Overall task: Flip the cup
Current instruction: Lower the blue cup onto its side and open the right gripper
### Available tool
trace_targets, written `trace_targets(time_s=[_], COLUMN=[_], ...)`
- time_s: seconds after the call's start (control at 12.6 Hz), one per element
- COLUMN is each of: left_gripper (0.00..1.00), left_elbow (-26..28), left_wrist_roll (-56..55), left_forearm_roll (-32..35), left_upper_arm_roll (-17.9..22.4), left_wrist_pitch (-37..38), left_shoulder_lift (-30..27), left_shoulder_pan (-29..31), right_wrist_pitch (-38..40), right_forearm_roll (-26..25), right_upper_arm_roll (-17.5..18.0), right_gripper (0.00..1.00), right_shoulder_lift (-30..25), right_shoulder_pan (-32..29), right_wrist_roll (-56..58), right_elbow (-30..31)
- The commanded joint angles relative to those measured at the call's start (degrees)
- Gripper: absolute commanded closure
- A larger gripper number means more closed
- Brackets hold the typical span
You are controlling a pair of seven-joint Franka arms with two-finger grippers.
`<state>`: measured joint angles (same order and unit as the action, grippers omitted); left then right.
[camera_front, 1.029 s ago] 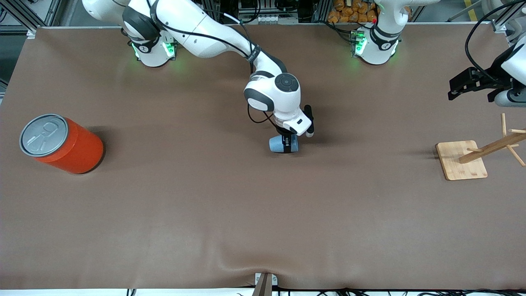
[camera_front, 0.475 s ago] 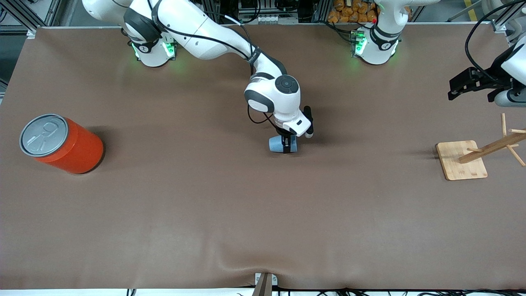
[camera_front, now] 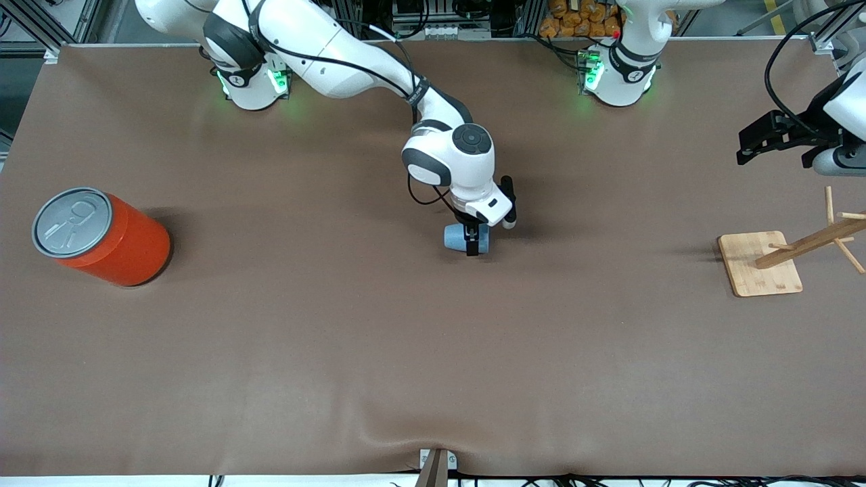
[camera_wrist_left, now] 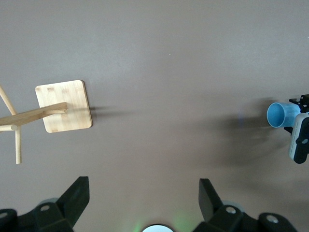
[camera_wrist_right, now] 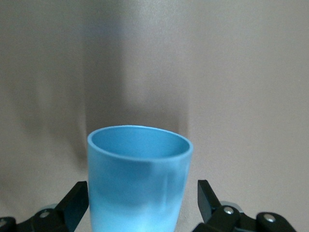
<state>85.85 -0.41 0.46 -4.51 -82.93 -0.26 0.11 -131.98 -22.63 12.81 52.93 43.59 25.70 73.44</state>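
The light-blue cup lies on its side at the middle of the table, and its darker inside shows in the left wrist view. My right gripper reaches down around it. Its fingers stand open on either side of the cup around its middle, with a small gap on each side. My left gripper waits open in the air over the left arm's end of the table, and the left wrist view shows nothing between its fingertips.
A large orange-red can with a grey lid stands at the right arm's end of the table. A wooden peg rack on a square base stands at the left arm's end, below my left gripper.
My right gripper has opened and let go of the cup, which has barely shifted. The left arm has not moved.
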Motion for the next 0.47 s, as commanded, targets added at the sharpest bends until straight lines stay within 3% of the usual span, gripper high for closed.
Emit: trace_targets(time_s=[0.0,0.4], left_gripper=[0.00,0.00], left_elbow=[-0.5,-0.5], left_wrist_roll=[-0.6,-0.6], left_forearm_roll=[-1.0,-2.6], left_upper_arm_roll=[-0.2,-0.2], left_wrist_pitch=[0.4,0.0], left_shoulder_lift=[0.2,1.0], left_shoulder_pan=[0.4,0.1], right_wrist_pitch=[1.7,4.3], right_forearm_roll=[-1.0,-0.8], right_upper_arm_roll=[0.6,0.9], right_gripper=[0.00,0.00], right_shoulder_lift=[-0.5,-1.7], right_shoulder_pan=[-0.3,-0.3], right_wrist_roll=[-1.0,-0.8], right_elbow=[-0.5,-0.5])
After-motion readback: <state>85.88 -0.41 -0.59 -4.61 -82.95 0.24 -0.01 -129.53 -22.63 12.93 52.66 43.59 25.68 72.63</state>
